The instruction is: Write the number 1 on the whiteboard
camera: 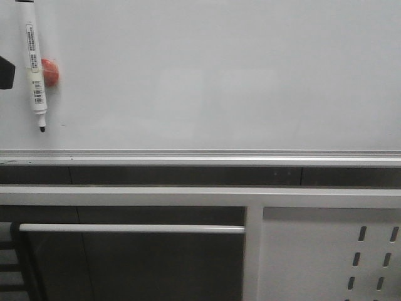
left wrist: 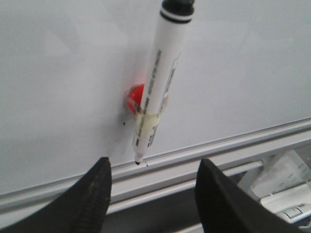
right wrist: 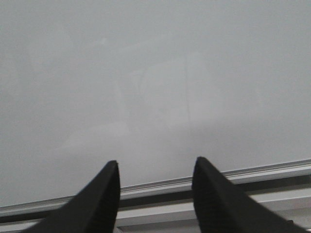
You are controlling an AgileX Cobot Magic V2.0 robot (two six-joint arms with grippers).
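Blank whiteboard [camera: 219, 75]; marker pen [camera: 34, 66] taped to red magnet [camera: 50, 72] at left. Left gripper [left wrist: 153, 194] and right gripper [right wrist: 155, 194] both spread wide, empty.

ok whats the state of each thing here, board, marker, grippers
whiteboard: blank, no number 1 drawn yet
marker: uncapped, tip down, hanging on the board at a red magnet, not held
left gripper: open, empty, just below the marker
right gripper: open, empty, facing bare board

Left gripper [left wrist: 151, 194] with black fingers [left wrist: 92, 199] spread apart, right gripper [right wrist: 155, 194] fingers likewise apart, both empty
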